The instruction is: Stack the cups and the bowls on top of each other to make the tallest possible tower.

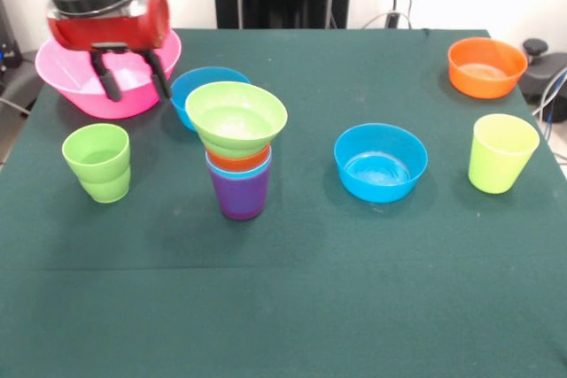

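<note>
Dark green cloth covers the tabletop (292,307), white wall and black stand behind. Tower (237,152) sits left of centre: purple cup (239,196) at the base, light blue cup rim (213,164) just showing above it, orange cup (239,162) nested in that, ridged green bowl (236,117) on top, tilted slightly. Blue bowl (197,86) directly behind the tower, partly hidden by the green bowl. Second blue bowl (380,162) stands alone right of the tower, upright. Stepped green cup (97,162) stands to the tower's left, upright, apart from it. Yellow-green cup (501,153) at far right, upright; orange bowl (485,66) behind it near the back right corner. Large pink bowl (80,86) at back left. Gripper (133,77) hangs in front of the pink bowl, red and black housing above; black fingers (110,81) spread apart, released, nothing between them. Gripper is off to the tower's upper left, not touching it or the blue bowl beside it.
</note>
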### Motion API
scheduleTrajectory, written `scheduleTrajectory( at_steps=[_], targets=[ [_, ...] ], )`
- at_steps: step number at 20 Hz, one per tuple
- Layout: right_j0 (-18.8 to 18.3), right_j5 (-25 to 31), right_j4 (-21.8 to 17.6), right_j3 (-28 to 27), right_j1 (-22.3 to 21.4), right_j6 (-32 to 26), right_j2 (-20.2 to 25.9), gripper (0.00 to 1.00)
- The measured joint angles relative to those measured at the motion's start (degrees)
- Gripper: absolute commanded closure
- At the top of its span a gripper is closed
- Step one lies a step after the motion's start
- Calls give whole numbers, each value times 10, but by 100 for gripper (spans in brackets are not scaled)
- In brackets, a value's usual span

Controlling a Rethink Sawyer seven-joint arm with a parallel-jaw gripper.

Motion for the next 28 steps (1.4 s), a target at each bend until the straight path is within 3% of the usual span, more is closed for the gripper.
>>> scheduleTrajectory(
  at_steps=[13, 21, 28],
  targets=[
    [-21, 35, -19, -87, 23, -63, 2, 0],
    [-29, 29, -48, -93, 40, -97, 2, 0],
    [-41, -15, -67, -74, 46, -100, 2, 0]
  ],
)
